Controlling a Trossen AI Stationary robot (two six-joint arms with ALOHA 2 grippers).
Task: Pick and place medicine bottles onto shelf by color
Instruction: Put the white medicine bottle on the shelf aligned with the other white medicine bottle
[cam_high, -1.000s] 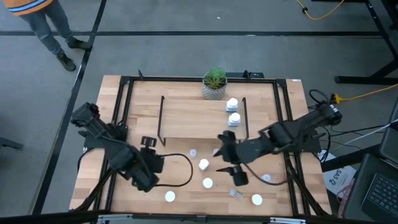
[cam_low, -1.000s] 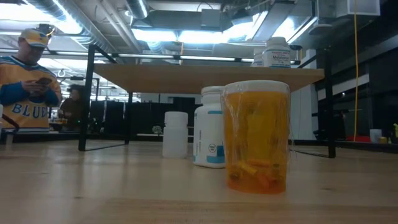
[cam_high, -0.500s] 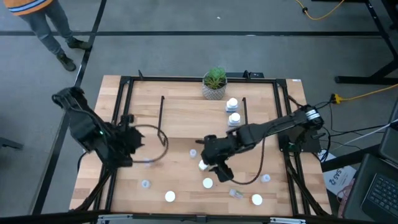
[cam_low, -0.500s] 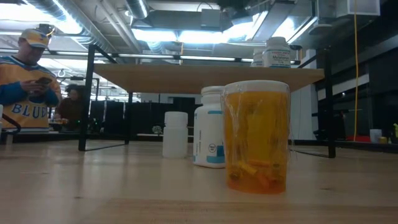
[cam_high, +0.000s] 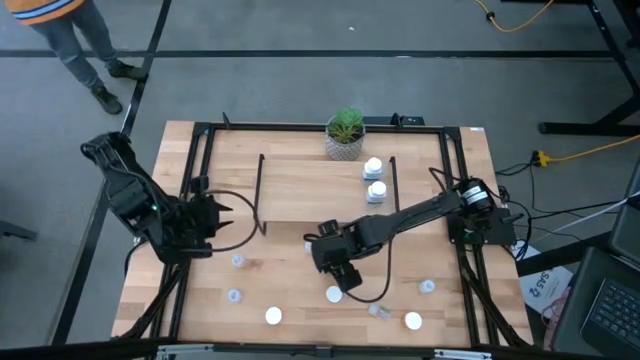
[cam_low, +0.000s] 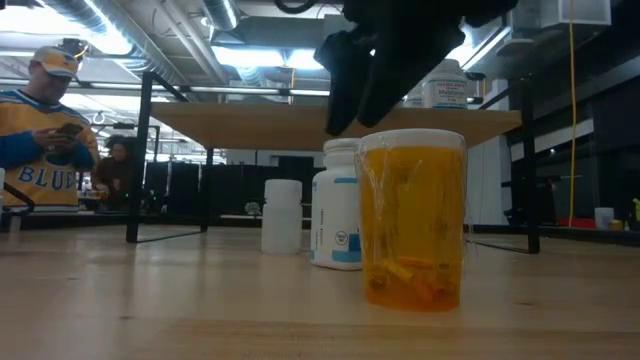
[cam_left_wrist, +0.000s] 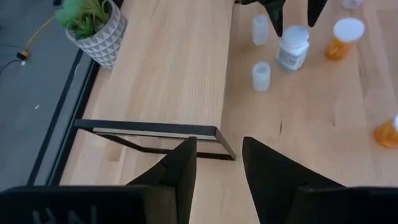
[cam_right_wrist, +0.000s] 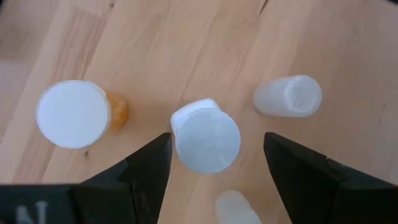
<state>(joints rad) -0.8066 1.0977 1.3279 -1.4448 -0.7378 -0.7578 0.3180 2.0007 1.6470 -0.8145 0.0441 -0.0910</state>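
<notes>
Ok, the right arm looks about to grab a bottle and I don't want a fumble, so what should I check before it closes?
1. Right gripper open: ok, fingers spread wide.
2. White-capped bottle centred between the fingers: ok.
3. Neighbours clear of the fingers: ok, but the orange bottle and the small clear bottle stand close by.
4. Gripper low enough to grip the bottle's body: cannot tell.
5. Free room on the shelf: ok, only two bottles at its right end.
6. Left gripper out of the way: ok, open and empty by the shelf's left frame.
</notes>
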